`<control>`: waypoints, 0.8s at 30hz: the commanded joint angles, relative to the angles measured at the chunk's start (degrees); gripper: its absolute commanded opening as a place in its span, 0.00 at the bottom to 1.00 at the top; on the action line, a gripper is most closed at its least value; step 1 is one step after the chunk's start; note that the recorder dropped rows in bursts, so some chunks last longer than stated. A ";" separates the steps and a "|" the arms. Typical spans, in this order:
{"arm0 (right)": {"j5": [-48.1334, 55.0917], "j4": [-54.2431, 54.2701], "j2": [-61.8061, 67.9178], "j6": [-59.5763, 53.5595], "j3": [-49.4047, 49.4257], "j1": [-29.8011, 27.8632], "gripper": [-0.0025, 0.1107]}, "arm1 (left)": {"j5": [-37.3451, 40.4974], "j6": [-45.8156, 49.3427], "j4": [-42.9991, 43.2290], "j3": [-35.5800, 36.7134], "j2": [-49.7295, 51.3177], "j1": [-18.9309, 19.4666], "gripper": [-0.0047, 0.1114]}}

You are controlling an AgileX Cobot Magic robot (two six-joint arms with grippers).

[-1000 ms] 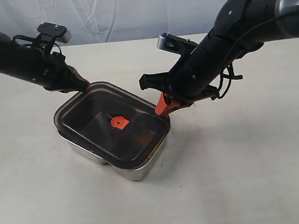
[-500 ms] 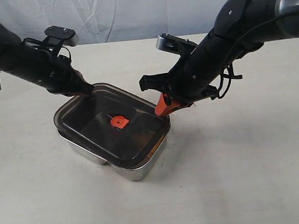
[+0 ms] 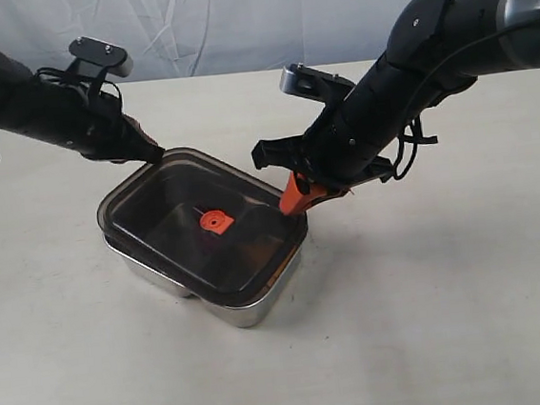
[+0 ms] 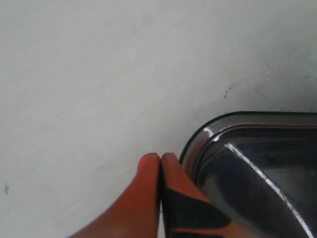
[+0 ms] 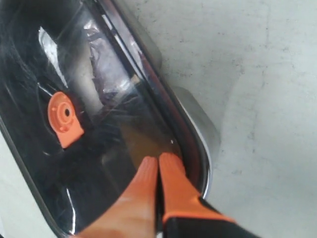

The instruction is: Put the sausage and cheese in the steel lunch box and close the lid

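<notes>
Lid (image 3: 189, 203) on box (image 3: 247, 310), mid table (image 3: 434, 321). L gripper (image 3: 155, 155) jaws shut, just beside lid's far corner. R gripper (image 3: 289, 205) jaws shut, empty, tips on lid's right corner.

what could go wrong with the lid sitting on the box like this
1. The lid looks skewed on the steel lunch box, so pressing may seat it crooked rather than sealed.
2. The shut right fingers rest near the lid's glossy edge and could slip off.
3. The shut left fingers sit at the corner's rim, seemingly just outside it, so their push may miss.
</notes>
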 commanded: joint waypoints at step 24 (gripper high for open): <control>-7.08 -1.37 -2.38 -1.38 -0.38 -0.26 0.02 | 4.69 -6.05 4.05 0.19 -6.77 0.07 0.04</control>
